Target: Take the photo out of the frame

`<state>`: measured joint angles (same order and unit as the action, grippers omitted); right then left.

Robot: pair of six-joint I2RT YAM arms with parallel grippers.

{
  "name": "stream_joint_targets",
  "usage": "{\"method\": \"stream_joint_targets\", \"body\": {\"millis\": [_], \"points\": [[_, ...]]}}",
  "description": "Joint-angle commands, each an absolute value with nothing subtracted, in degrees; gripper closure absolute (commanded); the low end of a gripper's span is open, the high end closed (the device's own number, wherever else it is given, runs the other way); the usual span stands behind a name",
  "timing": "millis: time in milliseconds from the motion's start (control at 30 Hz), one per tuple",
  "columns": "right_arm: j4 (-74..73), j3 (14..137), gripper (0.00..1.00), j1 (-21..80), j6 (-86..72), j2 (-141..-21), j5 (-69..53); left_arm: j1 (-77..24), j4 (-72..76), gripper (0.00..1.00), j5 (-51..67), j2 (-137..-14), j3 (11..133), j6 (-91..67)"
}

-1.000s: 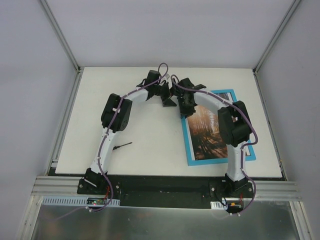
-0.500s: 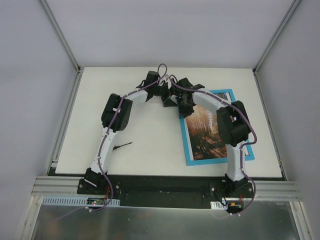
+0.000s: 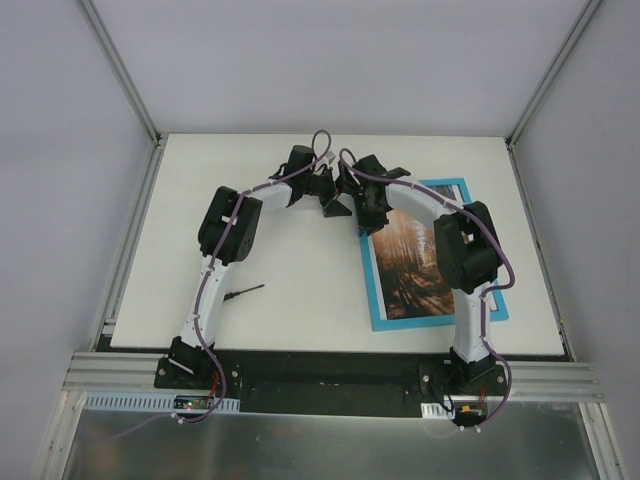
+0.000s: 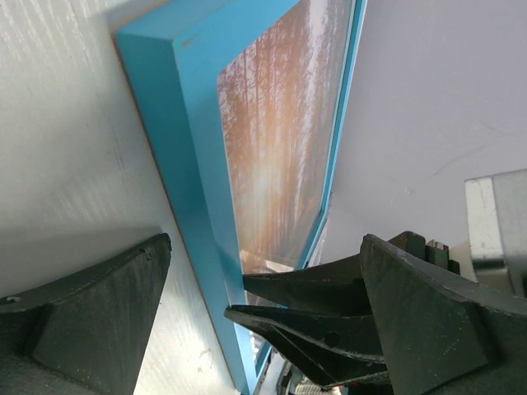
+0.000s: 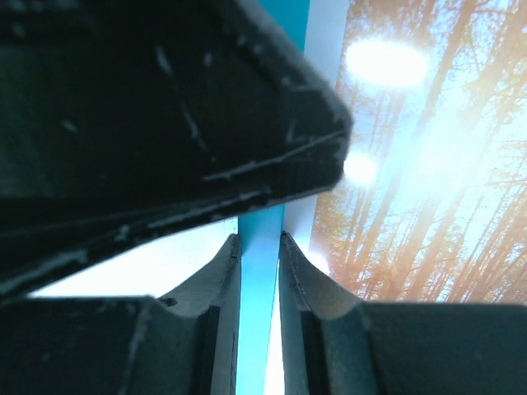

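Right end effector (image 5: 259, 267) clamps one rail of the turquoise frame (image 4: 177, 148); forest photo (image 4: 276, 140) inside; left end effector (image 3: 337, 203) wide apart nearby.

I see a white table (image 3: 300, 300) filling the middle of a pale booth. Plain grey-white panels stand as walls on the left (image 3: 60, 200), at the back (image 3: 340, 60) and on the right (image 3: 600, 200), joined by slanting aluminium posts (image 3: 120, 70). Along the near edge runs an aluminium rail (image 3: 110, 372), and below it lies a dull brushed metal sheet (image 3: 320, 445). The light is soft and even, and shadows are faint.
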<state>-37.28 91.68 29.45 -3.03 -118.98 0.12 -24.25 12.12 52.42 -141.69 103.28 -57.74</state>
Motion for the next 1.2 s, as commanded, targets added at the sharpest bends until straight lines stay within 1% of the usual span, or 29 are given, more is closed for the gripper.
{"method": "stream_joint_targets", "body": {"millis": [0,167,433,767,800,933,1033,1067,1100,1167], "points": [[-35.68,92.72,0.99,28.83,-4.04,-112.94,-0.88,-23.55,9.40,0.01,50.80,-139.57,100.11,-55.46],[-35.33,92.46,0.99,28.74,-4.48,-112.06,-2.55,-24.17,9.40,0.01,50.10,-141.32,100.63,-55.46],[-34.19,90.79,0.99,28.92,-6.06,-111.45,-5.71,-25.75,9.67,0.01,51.06,-144.31,105.73,-56.95],[-33.22,90.53,0.99,29.18,-7.12,-111.00,-7.03,-26.10,12.30,0.02,52.82,-145.02,104.59,-58.53],[-33.22,90.61,0.99,29.35,-6.95,-110.92,-7.12,-26.10,12.91,0.05,53.00,-145.02,104.50,-58.88],[-33.13,90.35,0.99,29.36,-6.59,-110.66,-6.51,-26.02,16.25,0.29,54.05,-145.28,103.80,-61.60],[-33.13,89.91,0.96,29.53,-5.72,-110.22,-4.66,-25.84,19.24,0.47,55.02,-145.37,102.83,-63.54],[-33.13,89.74,0.94,29.44,-5.19,-110.04,-4.05,-25.84,20.12,0.53,55.72,-145.37,102.48,-64.07],[-33.13,89.56,0.92,29.53,-5.01,-109.95,-3.69,-25.84,21.35,0.57,56.07,-145.37,102.31,-64.94],[-33.22,89.30,0.85,29.44,-4.40,-109.69,-3.25,-25.75,23.63,0.64,56.69,-145.20,101.61,-66.79]]}}
